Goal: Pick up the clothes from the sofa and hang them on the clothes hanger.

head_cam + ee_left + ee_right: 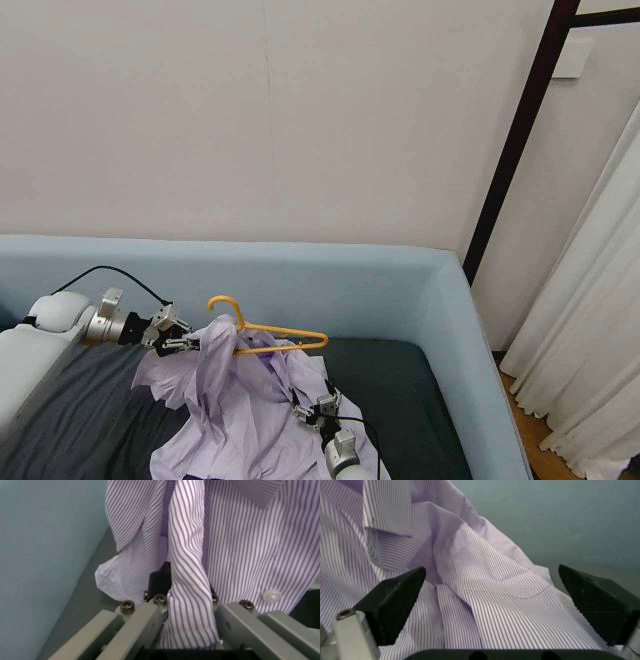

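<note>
Lilac striped shirt [240, 400] lies half draped over the yellow hanger [285, 338] on the blue sofa [400, 290], its front edge pinched in the left gripper [188, 343], while the right gripper [312, 408], wide open at a lower fold, should bite deep so the cloth cannot slip

1. Shirt [250, 555]: thin, creased striped cloth between the left gripper's [190, 607] matt grey metal fingers [135, 626].
2. Right gripper [490, 585] pads [595, 600]: black, finely textured.
3. Sofa wall [560, 517] beyond them: matt cloth.
</note>
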### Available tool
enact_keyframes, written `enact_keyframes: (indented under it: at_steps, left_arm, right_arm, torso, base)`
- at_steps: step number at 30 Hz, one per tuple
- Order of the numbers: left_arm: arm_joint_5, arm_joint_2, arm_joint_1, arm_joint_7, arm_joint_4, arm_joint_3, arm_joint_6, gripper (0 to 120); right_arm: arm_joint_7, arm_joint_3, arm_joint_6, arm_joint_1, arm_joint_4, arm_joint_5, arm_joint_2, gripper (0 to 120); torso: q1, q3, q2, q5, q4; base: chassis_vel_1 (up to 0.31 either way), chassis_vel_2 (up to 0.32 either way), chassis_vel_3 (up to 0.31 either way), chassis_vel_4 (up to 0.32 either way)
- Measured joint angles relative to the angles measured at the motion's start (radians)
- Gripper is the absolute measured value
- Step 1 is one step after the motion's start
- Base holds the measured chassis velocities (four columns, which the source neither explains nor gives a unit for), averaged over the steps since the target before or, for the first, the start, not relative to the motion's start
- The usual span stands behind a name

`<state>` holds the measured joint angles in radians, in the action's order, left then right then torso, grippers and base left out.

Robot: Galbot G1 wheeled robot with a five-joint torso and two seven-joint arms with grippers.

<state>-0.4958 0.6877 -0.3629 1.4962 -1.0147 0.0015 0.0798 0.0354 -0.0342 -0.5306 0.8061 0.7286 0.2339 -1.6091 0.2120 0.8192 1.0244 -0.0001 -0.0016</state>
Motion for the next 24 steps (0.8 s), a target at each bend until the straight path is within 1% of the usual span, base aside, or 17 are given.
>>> enact_keyframes:
  at_steps: [5,8,9,12,15,20,22,24]
  left_arm:
    - [-0.006,0.0,0.0,-0.003,0.0,-0.001,0.0,2]
    - [-0.007,0.002,0.003,-0.004,0.002,-0.001,0.0,2]
    - [-0.007,0.002,0.003,-0.004,0.002,-0.001,0.0,2]
    - [-0.007,0.006,0.005,-0.005,0.004,-0.001,0.0,2]
    - [-0.007,0.007,0.001,-0.005,0.001,-0.001,0.0,2]
    - [-0.007,0.004,-0.004,-0.005,-0.004,-0.003,0.0,2]
    - [-0.007,0.003,-0.005,-0.005,-0.006,-0.004,0.0,2]
    - [-0.008,0.0,-0.007,-0.005,-0.011,-0.007,0.0,2]
  right_arm:
    - [-0.025,-0.011,-0.001,0.007,0.009,0.003,0.0,100]
    - [-0.116,-0.031,-0.006,0.025,0.025,0.036,0.001,98]
    - [-0.116,-0.031,-0.006,0.025,0.025,0.036,0.001,98]
    - [-0.184,-0.045,-0.012,0.038,0.041,0.053,0.001,98]
    - [-0.187,-0.043,-0.015,0.038,0.046,0.076,0.001,98]
    - [-0.172,-0.04,-0.015,0.022,0.058,0.169,0.001,98]
    - [-0.17,-0.04,-0.013,0.02,0.058,0.176,0.001,98]
    - [-0.167,-0.04,-0.008,0.017,0.057,0.184,0.001,95]
  torso:
    - [0.0,0.0,0.0,0.0,0.0001]
    - [0.0,0.0,0.0,0.0,-0.0001]
    - [0.0,0.0,0.0,0.0,-0.0001]
    - [0.0,0.0,0.0,0.0001,0.0002]
    - [0.0,0.0,0.0,0.0001,0.0001]
    - [0.0,0.0,0.0,0.0001,0.0]
    - [0.0,0.0,0.0,0.0,0.0]
    - [0.0,0.0,0.0,0.0001,0.0]
  base:
    - [0.0,0.0,0.0,0.0]
    - [0.0,0.0,0.0,0.0]
    - [0.0,0.0,0.0,0.0]
    - [0.0,0.0,0.0,0.0]
    - [0.0,0.0,0.0,0.0]
    - [0.0,0.0,0.0,0.0]
    - [0.0,0.0,0.0,0.0]
    - [0.0,0.0,0.0,0.0]
